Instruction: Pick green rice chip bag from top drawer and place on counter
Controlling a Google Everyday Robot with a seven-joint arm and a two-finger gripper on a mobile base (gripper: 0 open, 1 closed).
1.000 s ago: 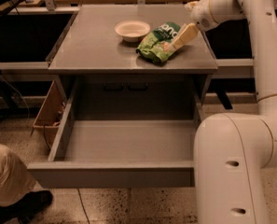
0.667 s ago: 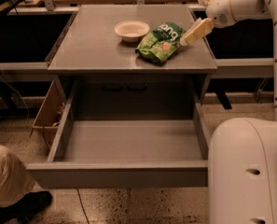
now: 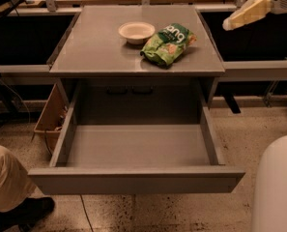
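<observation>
Gripper (image 3: pixel 236 20), cream-coloured, hangs beyond the right edge of the smooth grey surface (image 3: pixel 99 42), touching nothing; it is wide open. The crinkly bright green rice chip bag (image 3: pixel 168 44) lies on that surface just beside a pale round bowl (image 3: pixel 136 32). Below, the shallow grey metal drawer (image 3: pixel 138 179) stands pulled out.
</observation>
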